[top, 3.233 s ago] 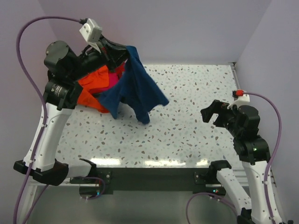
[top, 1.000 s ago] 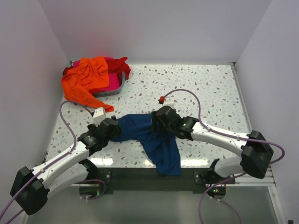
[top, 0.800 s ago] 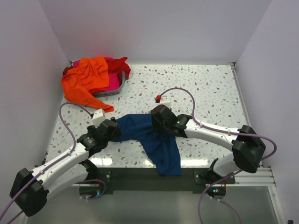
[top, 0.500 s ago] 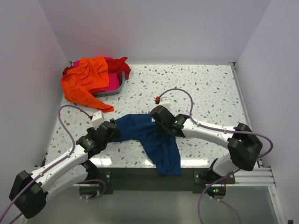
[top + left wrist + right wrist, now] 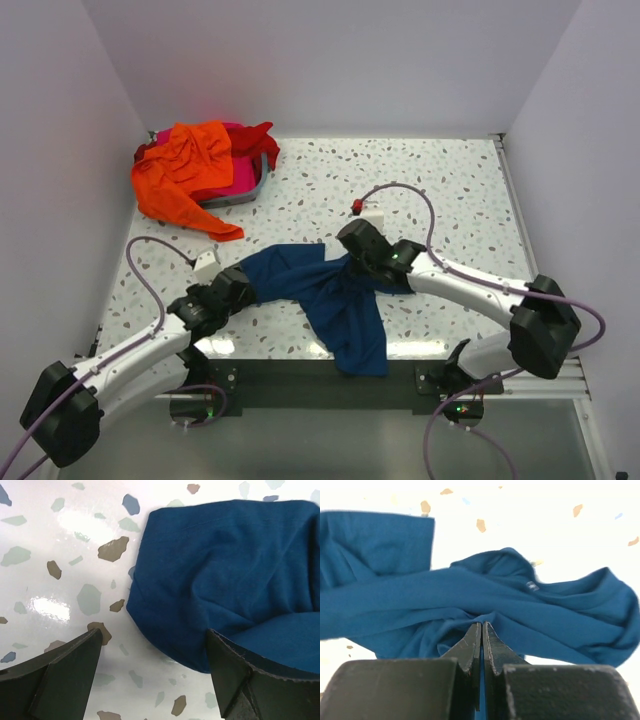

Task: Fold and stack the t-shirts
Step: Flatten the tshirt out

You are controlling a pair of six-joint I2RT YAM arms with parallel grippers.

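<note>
A navy blue t-shirt (image 5: 318,292) lies crumpled near the table's front edge, one end hanging over it. My right gripper (image 5: 345,268) sits on the shirt's middle; in the right wrist view the gripper (image 5: 481,626) is shut on a raised fold of the blue cloth (image 5: 530,605). My left gripper (image 5: 243,284) is at the shirt's left end. In the left wrist view the left gripper (image 5: 152,647) stands open, the shirt's rounded edge (image 5: 215,580) lying on the table between its fingers. Orange (image 5: 185,170), red (image 5: 258,140) and magenta pink (image 5: 237,180) t-shirts are heaped at the back left.
The heap sits in and over a grey tray (image 5: 252,192) by the left wall. Pale walls close the table on three sides. The speckled tabletop (image 5: 450,190) is bare at the back right. The right arm's cable (image 5: 400,190) loops above it.
The right gripper has shut on a fold of the navy shirt and drawn slightly right and back. The left gripper has slid a little toward the front, still open.
</note>
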